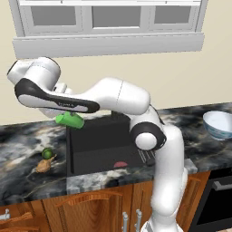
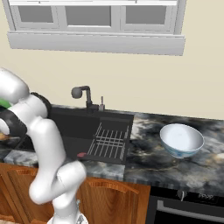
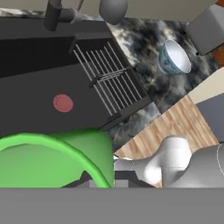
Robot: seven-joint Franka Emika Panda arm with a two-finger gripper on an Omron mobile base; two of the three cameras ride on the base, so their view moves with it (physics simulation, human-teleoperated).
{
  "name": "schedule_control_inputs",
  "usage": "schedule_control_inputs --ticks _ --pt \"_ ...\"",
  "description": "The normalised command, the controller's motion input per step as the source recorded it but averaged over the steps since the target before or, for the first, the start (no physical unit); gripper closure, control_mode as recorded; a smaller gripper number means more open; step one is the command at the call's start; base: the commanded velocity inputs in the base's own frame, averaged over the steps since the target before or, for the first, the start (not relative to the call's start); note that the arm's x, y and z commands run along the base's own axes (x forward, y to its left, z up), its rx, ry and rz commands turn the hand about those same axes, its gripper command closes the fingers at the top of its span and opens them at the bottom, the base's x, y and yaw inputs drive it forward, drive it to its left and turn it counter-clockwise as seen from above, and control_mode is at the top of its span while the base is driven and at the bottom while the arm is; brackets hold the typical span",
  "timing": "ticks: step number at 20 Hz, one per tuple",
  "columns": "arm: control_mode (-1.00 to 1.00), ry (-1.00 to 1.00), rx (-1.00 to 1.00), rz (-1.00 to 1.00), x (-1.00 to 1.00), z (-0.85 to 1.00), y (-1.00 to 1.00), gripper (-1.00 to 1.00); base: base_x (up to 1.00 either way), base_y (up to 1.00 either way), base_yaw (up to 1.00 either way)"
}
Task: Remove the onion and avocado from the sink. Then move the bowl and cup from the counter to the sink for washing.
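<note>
The cup (image 1: pixel 70 119) we hold looks light, stiff, slick; our gripper (image 3: pixel 89 181) is clamped on its rim above the sink (image 1: pixel 97 145), a sensible hold.

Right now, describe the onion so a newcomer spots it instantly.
Find the black sink set in the marbled counter. On the counter just left of it lie two small round things: the onion is the tan one with a thin tail, in front of the dark green avocado.

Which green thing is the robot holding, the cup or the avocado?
The bright green cup, tipped in the shut gripper above the sink's left edge. The dark green avocado sits untouched on the counter beside the onion.
</note>
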Motion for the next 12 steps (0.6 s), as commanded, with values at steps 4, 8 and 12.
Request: schedule_control_inputs --ticks 4,8,12 --pt "-1.0 -0.01 0.0 0.04 -0.04 0.05 -0.51 1.0 0.0 0.0 0.0" --pt "-1.0 0.0 0.0 0.03 -0.01 0.05 -0.51 1.0 0.0 0.0 0.0" --pt "-1.0 0.0 0.05 0.01 0.0 0.05 -0.49 1.0 0.0 0.0 0.0"
